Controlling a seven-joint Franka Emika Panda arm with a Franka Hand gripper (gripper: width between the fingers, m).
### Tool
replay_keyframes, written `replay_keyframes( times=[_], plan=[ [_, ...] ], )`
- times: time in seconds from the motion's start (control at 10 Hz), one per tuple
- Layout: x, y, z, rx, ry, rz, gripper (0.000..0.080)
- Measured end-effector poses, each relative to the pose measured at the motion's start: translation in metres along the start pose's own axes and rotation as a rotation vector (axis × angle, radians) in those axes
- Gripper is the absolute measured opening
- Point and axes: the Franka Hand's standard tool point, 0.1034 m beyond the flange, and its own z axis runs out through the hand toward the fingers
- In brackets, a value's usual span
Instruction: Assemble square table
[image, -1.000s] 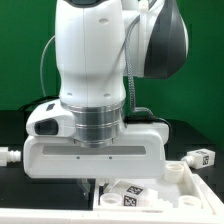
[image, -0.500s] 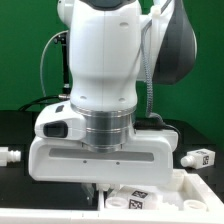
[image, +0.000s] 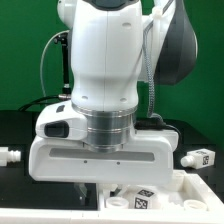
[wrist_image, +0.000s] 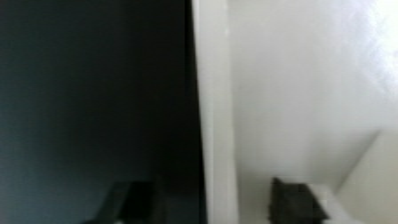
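The white square tabletop (image: 150, 200) lies at the bottom of the exterior view, with a white leg with black-and-white tags lying on it. My gripper (image: 97, 190) hangs over its left end, largely hidden by the arm. In the wrist view my gripper (wrist_image: 210, 200) is open. The tabletop's white rim (wrist_image: 214, 100) runs between the two dark fingertips (wrist_image: 294, 196), one on each side, with a gap to both. A short white leg with a tag (image: 200, 157) lies on the dark table at the exterior view's right.
A small white part (image: 8, 156) lies at the exterior view's left edge. The big white arm and hand (image: 100, 150) fill the middle and hide most of the table. A green wall stands behind.
The arm has shifted a little toward the exterior view's right and down over the last second. It has barely moved in the last half second.
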Motion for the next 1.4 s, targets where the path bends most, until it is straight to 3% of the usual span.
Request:
replay_keyframes(
  times=[0.1, 0.2, 0.4, 0.5, 0.8, 0.9, 1.0, 1.1, 1.4],
  plan=[
    [0.002, -0.002, -0.015, 0.001, 0.019, -0.028, 0.0391],
    [0.005, -0.006, -0.031, 0.004, 0.036, -0.048, 0.0598],
    [0.010, -0.023, -0.043, 0.009, 0.067, -0.148, 0.0634],
    [0.013, -0.032, -0.042, 0.013, 0.090, -0.202, 0.0645],
    [0.012, -0.030, -0.041, 0.014, 0.085, -0.193, 0.0649],
    [0.013, -0.031, -0.042, 0.006, 0.097, -0.206, 0.0649],
    [0.011, -0.052, -0.042, -0.039, 0.179, -0.303, 0.0649],
    [0.000, -0.071, -0.037, -0.046, 0.205, -0.379, 0.0649],
    [-0.002, -0.070, -0.033, -0.049, 0.215, -0.407, 0.0649]
  ],
)
